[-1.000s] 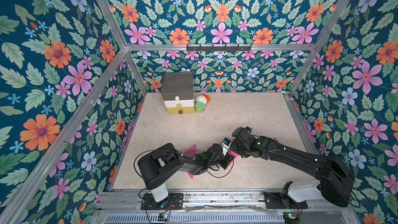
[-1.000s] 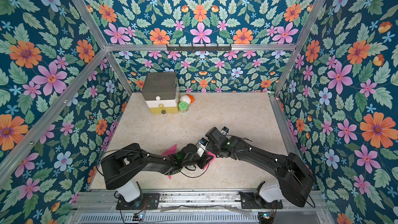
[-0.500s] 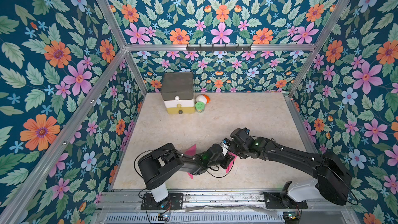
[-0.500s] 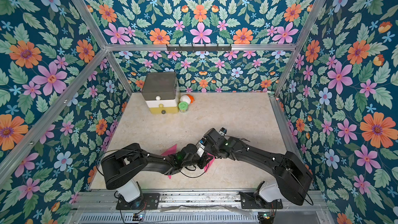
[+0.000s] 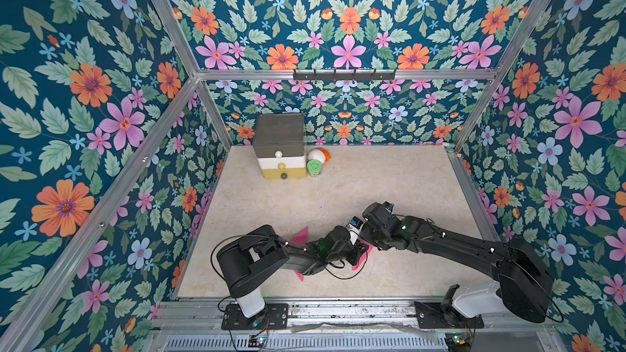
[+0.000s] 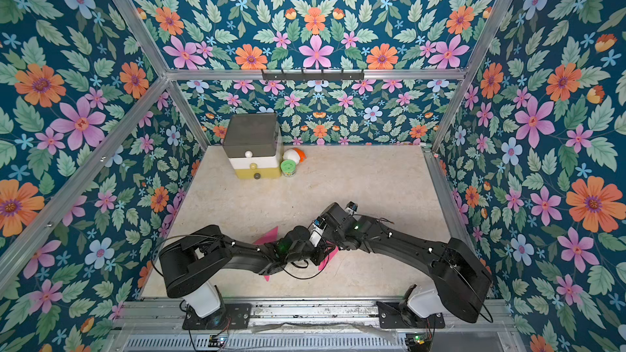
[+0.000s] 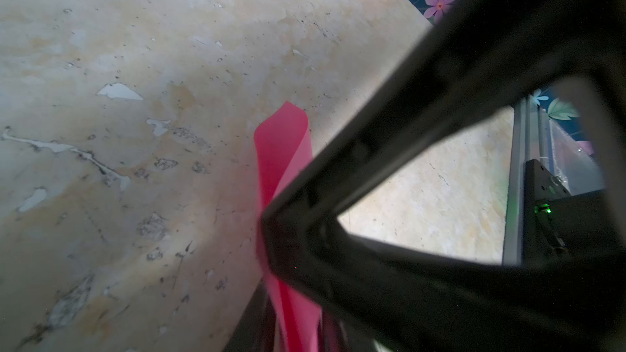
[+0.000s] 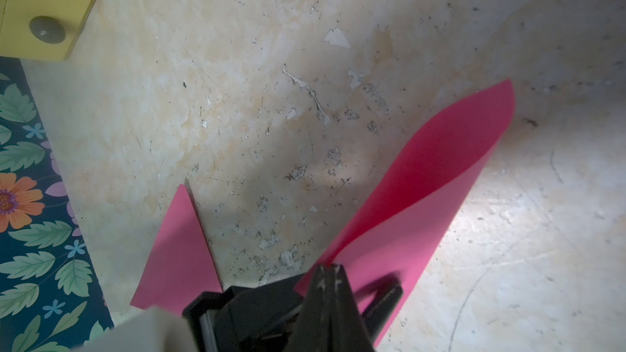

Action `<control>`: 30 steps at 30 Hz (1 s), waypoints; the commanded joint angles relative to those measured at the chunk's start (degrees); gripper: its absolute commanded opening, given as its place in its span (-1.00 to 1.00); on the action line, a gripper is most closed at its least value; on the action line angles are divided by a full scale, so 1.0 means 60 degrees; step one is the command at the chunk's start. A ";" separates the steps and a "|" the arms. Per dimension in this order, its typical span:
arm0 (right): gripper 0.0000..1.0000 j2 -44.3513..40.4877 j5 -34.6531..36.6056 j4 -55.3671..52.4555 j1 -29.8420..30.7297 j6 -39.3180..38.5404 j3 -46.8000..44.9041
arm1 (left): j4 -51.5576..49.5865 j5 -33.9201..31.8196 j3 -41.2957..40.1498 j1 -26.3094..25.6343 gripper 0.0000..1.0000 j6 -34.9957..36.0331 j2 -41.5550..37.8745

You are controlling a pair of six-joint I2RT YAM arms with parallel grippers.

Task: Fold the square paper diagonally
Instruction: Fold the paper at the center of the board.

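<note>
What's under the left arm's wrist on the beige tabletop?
A pink square paper: corners stick out on both sides of the black left arm in both top views. Its middle and any crease are covered by the arm.

Floral walls (image 5: pixel 101 96), worn beige floor (image 5: pixel 372 181)

text overall: none you can read in any view.
green jar lid (image 5: pixel 314 166): prob. some print on top, but too small and blurred for you to make out.
drawer box (image 5: pixel 279 137): plain fronts w/ round knobs; no lettering shows.
pink paper (image 8: pixel 440 171): blank on the sides you see.
right gripper (image 8: pixel 327 274): a few pale marks at the tip in the right wrist view; not chars or nos. you can read.
walls: flower print only.
</note>
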 commanded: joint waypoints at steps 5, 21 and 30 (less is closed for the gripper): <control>-1.00 -0.0072 0.0219 -0.0011 -0.0001 0.0132 0.0019 | 0.0198 0.0105 0.0042 0.0020 -0.64 0.0019 0.0055; -0.08 -0.1300 0.0690 -0.0380 -0.0562 -0.0481 -0.0121 | -0.0034 0.0877 0.0275 0.0056 -0.90 0.0055 0.0125; 0.49 -0.5661 0.0012 0.0195 -0.0945 -0.4108 -0.1068 | -0.2225 0.4988 0.1145 0.0249 -0.86 -0.1152 -0.0464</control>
